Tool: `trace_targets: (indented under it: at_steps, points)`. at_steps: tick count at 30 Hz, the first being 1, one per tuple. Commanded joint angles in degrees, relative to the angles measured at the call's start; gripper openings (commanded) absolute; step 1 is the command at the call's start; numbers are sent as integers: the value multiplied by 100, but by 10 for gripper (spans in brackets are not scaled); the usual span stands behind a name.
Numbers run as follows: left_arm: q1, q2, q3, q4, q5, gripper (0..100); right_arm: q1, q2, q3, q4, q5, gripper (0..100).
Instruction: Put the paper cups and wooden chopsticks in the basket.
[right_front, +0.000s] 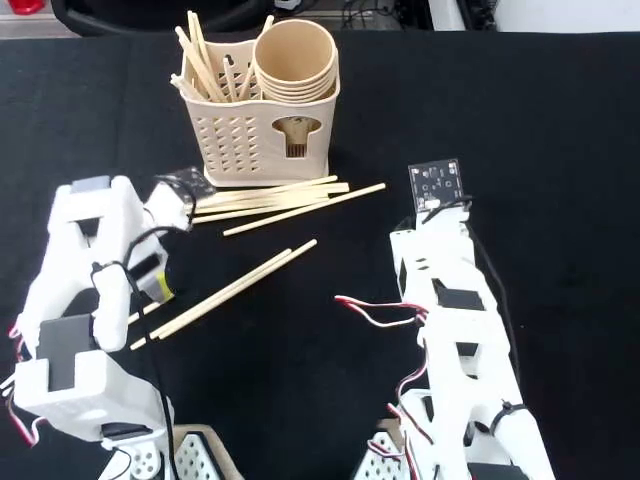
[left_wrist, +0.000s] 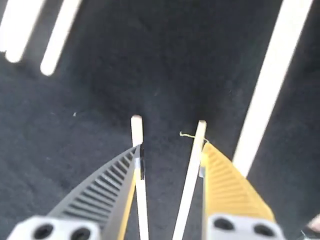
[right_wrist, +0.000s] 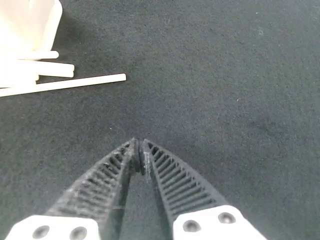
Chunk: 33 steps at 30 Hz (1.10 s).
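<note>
Although the paper cups (right_front: 295, 55) already sit nested in one compartment of the basket (right_front: 255, 140) and a bundle of upright chopsticks (right_front: 205, 60) stands in the other, the task looks only partly done, since more sticks lie on the dark surface (right_front: 560, 150); several loose chopsticks (right_front: 270, 198) lie fanned just in front of the basket's wall, and a diagonal pair (right_front: 240, 282) lies farther out, slanting toward the left arm; so the cups seem finished, and what is left, by my reckoning, is gathering these sticks. The left hand (left_wrist: 170, 146) is down near the surface with its fingers parted, and two stick ends (left_wrist: 136, 131) lie in the gap, one alongside the grey finger and one alongside the yellow finger; I take them for the ends of two other loose sticks, which in the high view run beneath that arm; the fingers bracket them without closing, so I would not call them gripped yet. The right hand (right_wrist: 139, 146) is pressed together at the tips with nothing between them, over bare surface; the loose chopsticks and the basket's corner lie well apart from it, ahead and off to one side.
</note>
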Motion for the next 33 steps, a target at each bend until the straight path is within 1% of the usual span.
trace_targets:
  at_steps: [1, 5, 12, 17, 22, 31, 33]
  points:
    - [48, -176, 127, -413, -53, 195, 35, -119, -31, -88, 53, 13]
    - [-22, -176, 180, -457, -299, 195, 35, -119, -31, -88, 53, 13]
    - [-136, -114, 180, -484, -316, 193, 35, -119, -31, -88, 53, 13]
    - [-145, 404, 57, -563, -281, 189, 35, -119, -22, -88, 53, 13]
    - [-110, 598, -198, -158, -281, 102, 44, -119, -22, -88, 53, 13]
    - [-119, 563, -31, -105, -273, 86, 44, -119, -22, -88, 53, 13]
    - [-110, 545, 22, -105, -273, 39, 44, -119, -22, -88, 53, 13]
